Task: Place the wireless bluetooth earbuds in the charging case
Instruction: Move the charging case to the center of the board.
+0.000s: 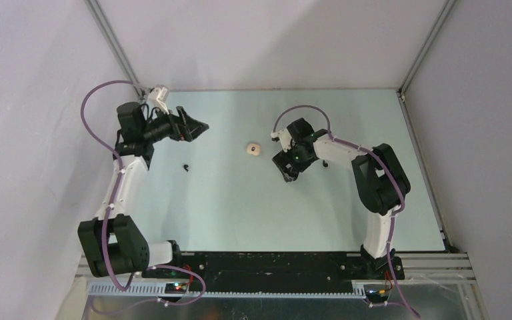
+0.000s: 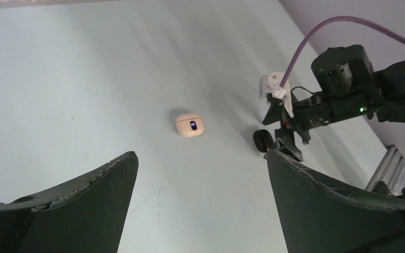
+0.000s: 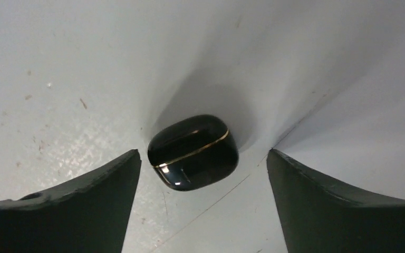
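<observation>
Charging case, black (image 3: 192, 150): closed, on counter (image 1: 240, 213), between the spread fingers of the right tool (image 3: 202, 154), not gripped. Beige case (image 1: 253, 149) at its 10 o'clock. Dark speck (image 1: 186, 167) at 9 o'clock of that. Left tool (image 2: 200, 154) wide open, empty.

The dark speck (image 1: 186, 167) on the table (image 1: 240, 213) is too small to tell what it is.
</observation>
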You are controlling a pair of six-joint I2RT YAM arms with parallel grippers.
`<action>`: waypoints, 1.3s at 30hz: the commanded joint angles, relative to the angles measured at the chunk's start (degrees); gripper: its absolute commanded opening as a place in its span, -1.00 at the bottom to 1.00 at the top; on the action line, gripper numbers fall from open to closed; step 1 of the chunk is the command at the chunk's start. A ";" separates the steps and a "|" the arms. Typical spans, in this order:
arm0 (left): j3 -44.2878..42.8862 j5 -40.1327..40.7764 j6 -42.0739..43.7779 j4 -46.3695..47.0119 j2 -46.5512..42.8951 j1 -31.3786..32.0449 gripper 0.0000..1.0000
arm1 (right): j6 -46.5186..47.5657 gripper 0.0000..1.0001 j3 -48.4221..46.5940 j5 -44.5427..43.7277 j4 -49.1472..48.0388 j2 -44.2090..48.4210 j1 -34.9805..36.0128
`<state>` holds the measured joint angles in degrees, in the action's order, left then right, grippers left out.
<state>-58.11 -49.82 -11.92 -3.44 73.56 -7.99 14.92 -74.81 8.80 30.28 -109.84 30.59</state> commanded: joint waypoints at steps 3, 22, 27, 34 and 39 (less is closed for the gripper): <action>-5.37 1.79 11.07 -13.04 -2.69 0.39 0.99 | 2.07 0.99 -0.87 11.11 5.92 4.89 -3.21; -2.29 -1.14 15.04 -13.35 -4.79 1.12 0.99 | 8.85 0.99 1.08 -17.07 -10.75 2.28 -1.91; -2.17 -1.45 15.03 -13.53 -4.92 1.64 0.99 | 10.47 0.99 1.09 -18.90 -9.57 0.24 0.82; -1.67 -1.20 15.23 -13.06 -5.40 3.15 0.99 | 13.69 0.98 1.13 -12.93 -4.52 0.90 1.06; -1.53 -1.14 15.36 -13.03 -5.43 3.70 0.99 | 16.43 0.91 1.15 -5.10 3.75 2.71 1.46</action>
<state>-59.90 -49.91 2.02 -18.04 70.04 -4.89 28.21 -73.82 -3.46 26.59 -109.60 31.77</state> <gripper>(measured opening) 0.994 0.969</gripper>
